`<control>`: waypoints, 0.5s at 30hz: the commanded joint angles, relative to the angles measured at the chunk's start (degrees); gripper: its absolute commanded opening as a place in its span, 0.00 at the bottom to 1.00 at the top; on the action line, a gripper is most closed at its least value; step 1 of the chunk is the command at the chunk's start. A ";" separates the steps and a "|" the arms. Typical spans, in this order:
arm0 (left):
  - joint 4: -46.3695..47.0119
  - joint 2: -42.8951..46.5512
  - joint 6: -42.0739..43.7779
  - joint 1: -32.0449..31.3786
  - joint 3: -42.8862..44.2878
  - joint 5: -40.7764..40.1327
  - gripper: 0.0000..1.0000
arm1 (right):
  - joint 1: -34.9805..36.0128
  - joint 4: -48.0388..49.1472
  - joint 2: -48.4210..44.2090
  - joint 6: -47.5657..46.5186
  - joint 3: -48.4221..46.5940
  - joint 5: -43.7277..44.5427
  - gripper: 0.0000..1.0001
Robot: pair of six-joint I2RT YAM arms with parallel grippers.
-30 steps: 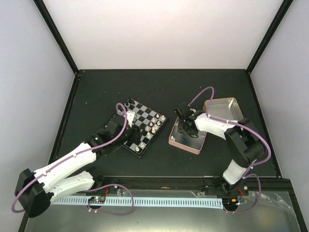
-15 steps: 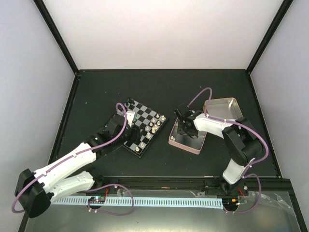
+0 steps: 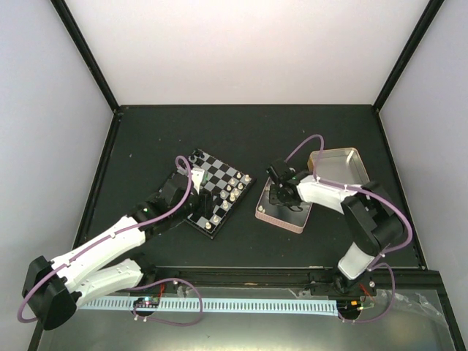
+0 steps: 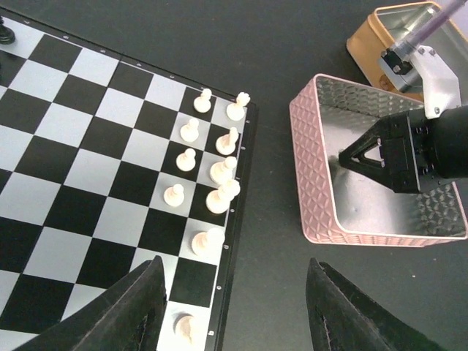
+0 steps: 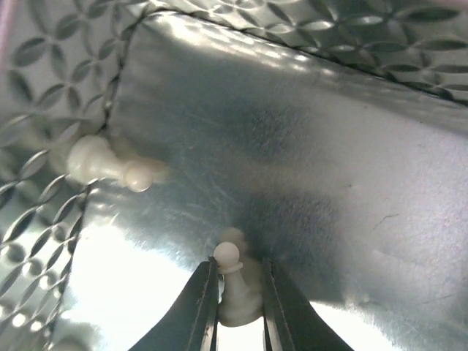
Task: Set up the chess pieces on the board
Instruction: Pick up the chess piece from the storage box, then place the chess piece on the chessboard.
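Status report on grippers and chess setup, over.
Left gripper open over the board edge. Right gripper shut on a pawn in the pink tin. Second pawn lies loose there. Nothing in the way.

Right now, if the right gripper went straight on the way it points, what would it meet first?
The right gripper has a pawn between its fingers; going on, it would probably meet the pink tin's floor first. Depth is unclear.

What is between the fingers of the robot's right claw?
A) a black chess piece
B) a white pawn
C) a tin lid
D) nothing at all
B: the right wrist view shows the right gripper closed on a white pawn lying on its side inside the pink tin.
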State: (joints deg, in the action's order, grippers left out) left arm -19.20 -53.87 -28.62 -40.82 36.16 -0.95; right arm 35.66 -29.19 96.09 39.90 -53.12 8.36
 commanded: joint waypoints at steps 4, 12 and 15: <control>1.34 2.53 -1.39 1.64 4.89 9.79 0.60 | 0.18 14.35 -15.42 -7.93 6.08 -8.94 0.04; -0.83 -0.38 -5.90 3.10 15.02 23.15 0.65 | 0.24 30.01 -25.07 -14.45 10.76 -38.03 0.05; -0.21 -1.41 -9.65 4.50 15.92 27.94 0.65 | 0.29 35.75 -27.17 -14.57 12.29 -46.69 0.05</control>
State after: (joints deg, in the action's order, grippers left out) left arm -19.22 -53.67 -33.06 -37.95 50.04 18.41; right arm 35.66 -4.19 71.26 27.90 -42.94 -21.67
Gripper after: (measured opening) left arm 0.649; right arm 0.126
